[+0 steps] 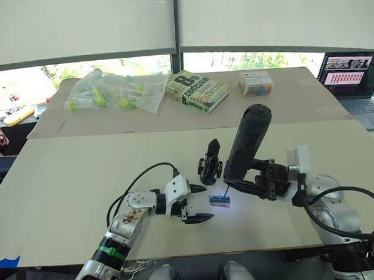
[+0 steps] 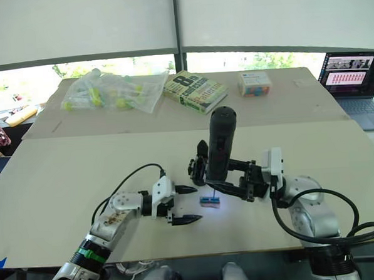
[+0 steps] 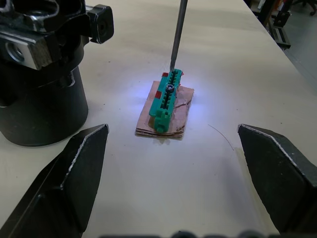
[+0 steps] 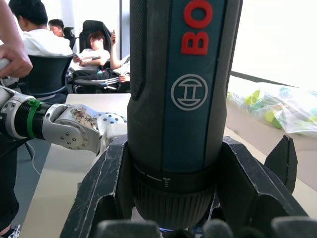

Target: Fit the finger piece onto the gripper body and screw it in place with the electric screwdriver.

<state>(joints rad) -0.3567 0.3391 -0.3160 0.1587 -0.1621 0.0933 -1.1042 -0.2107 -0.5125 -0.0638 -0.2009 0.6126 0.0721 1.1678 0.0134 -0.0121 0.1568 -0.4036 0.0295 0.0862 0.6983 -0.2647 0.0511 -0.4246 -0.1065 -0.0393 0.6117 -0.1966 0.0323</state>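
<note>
The gripper body (image 1: 209,164) stands upright mid-table, a pointed black finger rising from it; its round base (image 3: 42,106) is close by in the left wrist view. The finger piece is visible to me. My right gripper (image 1: 252,182) is shut on the electric screwdriver (image 1: 247,142), held nearly upright just right of the body. Its thin bit (image 3: 178,30) touches a small green box (image 1: 220,201) lying on a brown pad, lit by the tool's light. My left gripper (image 1: 200,204) lies open just left of that box, with nothing between its fingers (image 3: 74,173).
A book (image 1: 197,91), a clear bag of tubes (image 1: 109,91) and a small colourful box (image 1: 255,83) lie at the table's far side. A laptop (image 1: 353,75) sits at the far right. Seated people (image 4: 44,39) show beyond the table's left side.
</note>
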